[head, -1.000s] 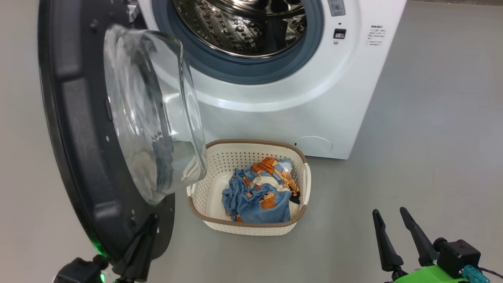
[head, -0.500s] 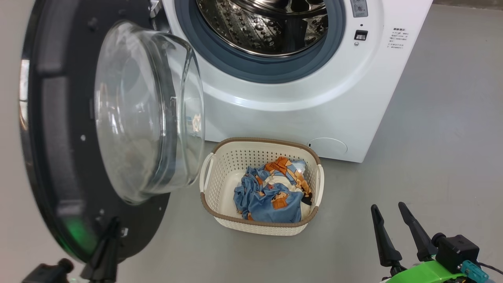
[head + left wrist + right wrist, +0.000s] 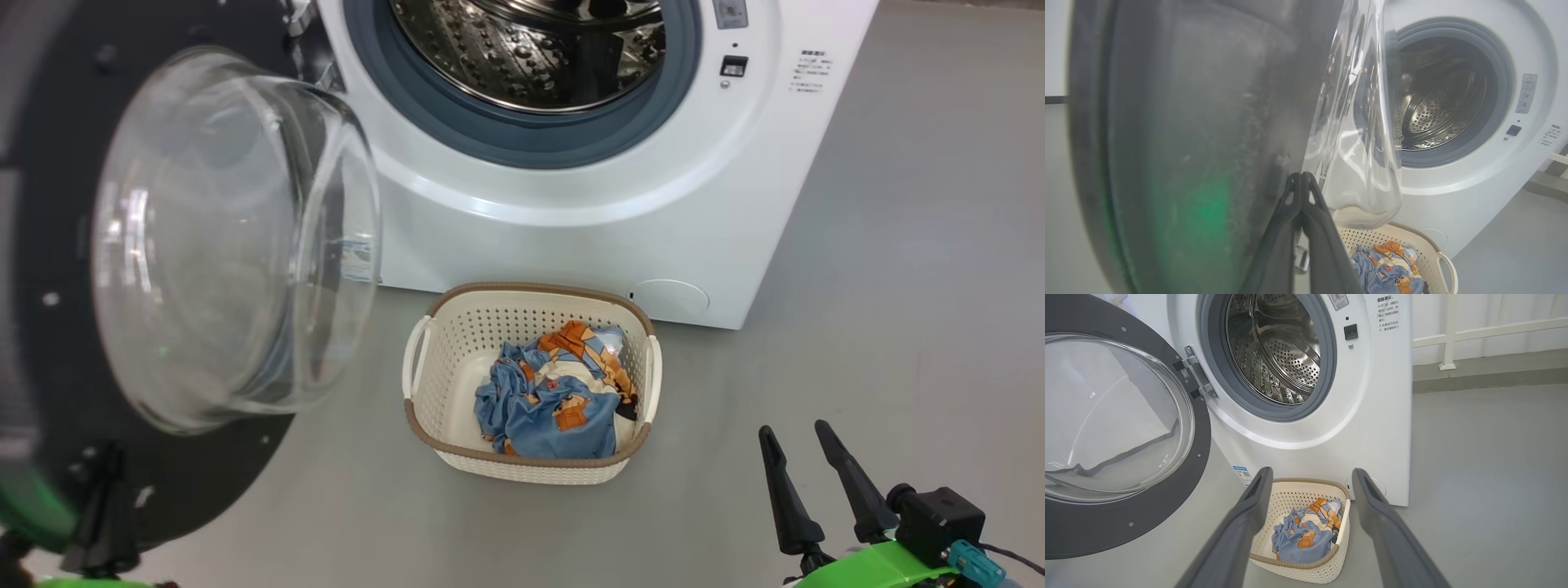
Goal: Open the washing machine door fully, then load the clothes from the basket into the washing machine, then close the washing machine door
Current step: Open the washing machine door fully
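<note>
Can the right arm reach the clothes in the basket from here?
Probably yes. The open right claw sits near the cream perforated plastic basket with bare grey floor between, the light-blue printed clothes lie uncovered, and the round black glass-windowed door hangs off to the left.

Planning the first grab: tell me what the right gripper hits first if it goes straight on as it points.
The right gripper, open, would probably meet the washing machine's white front below the drum first; depth is unclear.

Left end effector (image 3: 1301, 176) pinched, right (image 3: 793, 428) splayed
</note>
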`<state>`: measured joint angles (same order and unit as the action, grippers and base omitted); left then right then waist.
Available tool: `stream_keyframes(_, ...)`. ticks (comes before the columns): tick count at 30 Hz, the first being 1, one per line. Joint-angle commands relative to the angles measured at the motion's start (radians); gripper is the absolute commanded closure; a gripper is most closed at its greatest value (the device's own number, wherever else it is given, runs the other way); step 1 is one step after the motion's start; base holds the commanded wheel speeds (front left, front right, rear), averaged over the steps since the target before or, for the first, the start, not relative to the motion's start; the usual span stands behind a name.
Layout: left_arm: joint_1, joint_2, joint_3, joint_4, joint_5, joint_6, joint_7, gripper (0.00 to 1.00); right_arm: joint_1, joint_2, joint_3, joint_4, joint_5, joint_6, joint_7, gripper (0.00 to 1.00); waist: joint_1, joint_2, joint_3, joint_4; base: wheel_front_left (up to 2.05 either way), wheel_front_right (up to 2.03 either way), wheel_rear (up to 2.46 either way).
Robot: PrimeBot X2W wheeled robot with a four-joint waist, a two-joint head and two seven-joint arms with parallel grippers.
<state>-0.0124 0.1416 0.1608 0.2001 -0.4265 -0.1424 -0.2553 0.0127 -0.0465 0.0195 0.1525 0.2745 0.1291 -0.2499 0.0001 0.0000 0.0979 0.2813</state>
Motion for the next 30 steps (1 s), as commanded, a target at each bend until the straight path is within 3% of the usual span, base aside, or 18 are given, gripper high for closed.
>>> stream_keyframes(1,-0.05,0.042,0.064,-0.006,-0.01,0.012,-0.006,1.0,-0.042,-0.004,0.03,-0.023,0.007,0.002,-0.012,0.0,-0.0001,0.0,0.007,-0.01,0.0,0.0,0.0)
stream_keyframes(15,-0.19,0.076,0.311,0.165,-0.019,0.012,-0.006,1.0,-0.057,-0.004,0.033,-0.029,0.015,0.002,-0.012,0.0,-0.0001,0.0,0.035,-0.048,0.0,0.0,0.0)
stream_keyframes(30,-0.313,0.192,0.368,0.35,-0.019,0.012,-0.006,1.0,-0.068,-0.004,0.038,-0.029,0.002,0.002,-0.012,0.0,-0.0001,0.0,0.044,-0.074,0.0,0.0,0.0)
